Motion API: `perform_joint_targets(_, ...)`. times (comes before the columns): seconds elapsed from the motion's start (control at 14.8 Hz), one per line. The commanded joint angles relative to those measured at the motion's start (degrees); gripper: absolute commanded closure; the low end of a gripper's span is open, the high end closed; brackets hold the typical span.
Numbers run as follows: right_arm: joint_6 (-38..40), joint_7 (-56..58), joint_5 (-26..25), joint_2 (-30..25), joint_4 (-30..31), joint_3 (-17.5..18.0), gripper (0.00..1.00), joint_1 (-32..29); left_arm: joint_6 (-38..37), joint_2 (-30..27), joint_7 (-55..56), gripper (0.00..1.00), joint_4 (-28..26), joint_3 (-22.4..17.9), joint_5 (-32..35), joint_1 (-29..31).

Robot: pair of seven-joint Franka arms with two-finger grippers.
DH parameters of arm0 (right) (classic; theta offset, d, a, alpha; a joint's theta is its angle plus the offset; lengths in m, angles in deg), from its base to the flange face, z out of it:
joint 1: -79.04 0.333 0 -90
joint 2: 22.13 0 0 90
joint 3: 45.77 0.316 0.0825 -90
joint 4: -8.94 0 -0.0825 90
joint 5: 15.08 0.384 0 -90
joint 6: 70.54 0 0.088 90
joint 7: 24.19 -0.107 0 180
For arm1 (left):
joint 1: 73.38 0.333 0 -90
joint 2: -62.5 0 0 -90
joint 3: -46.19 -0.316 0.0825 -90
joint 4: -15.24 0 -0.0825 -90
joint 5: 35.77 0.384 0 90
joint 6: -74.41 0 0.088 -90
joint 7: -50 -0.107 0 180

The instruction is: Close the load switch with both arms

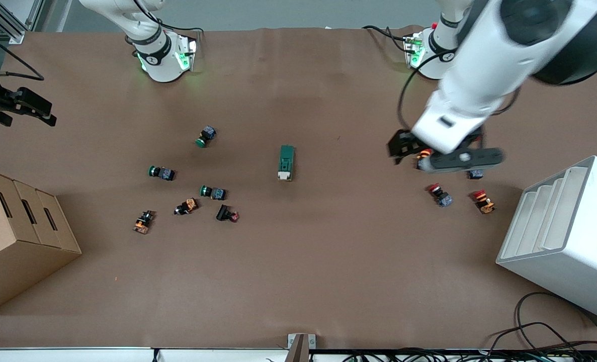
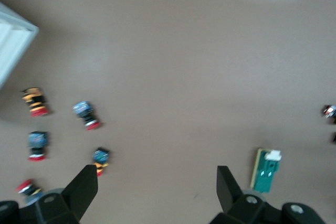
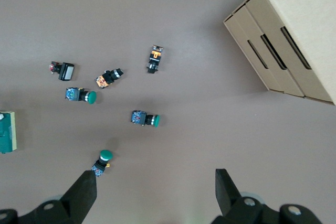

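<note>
The load switch [image 1: 286, 162], a dark green oblong with a cream-white handle end lowermost, lies alone at centre frame. At lower edges sit slotted cardboard boxes [image 1: 16, 236] and a white rack [image 1: 567, 229], contents unseen. Upper frame: left gripper [image 1: 431, 153] and right gripper [image 1: 19, 108], fingers apart.

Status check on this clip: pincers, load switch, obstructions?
Left pincer open, above red-capped buttons. Right pincer open, at the right arm's table end. Load switch untouched mid-table, nothing against it.
</note>
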Motion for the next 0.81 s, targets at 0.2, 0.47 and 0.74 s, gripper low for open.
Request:
perform_joint_targets(0.2, -0.37, 0.44, 0.51, -1.07, 0.13, 0.96, 0.0, -1.27, -3.3, -6.86, -10.73, 0.0, -3.43, -5.46, -2.24, 1.39)
perform_joint_targets(0.47, 3.3, 0.44, 0.6, 0.15, -4.52, 1.05, 0.0, -1.62, -6.99, -9.06, -19.87, 0.0, -3.7, -7.75, -3.56, 2.52)
perform_joint_targets(0.74, 5.6, 0.09, -2.55, 1.91, -6.64, 1.13, 0.0, -1.37, -7.0, -11.97, -24.02, 0.0, -7.21, -7.84, -2.95, 4.11)
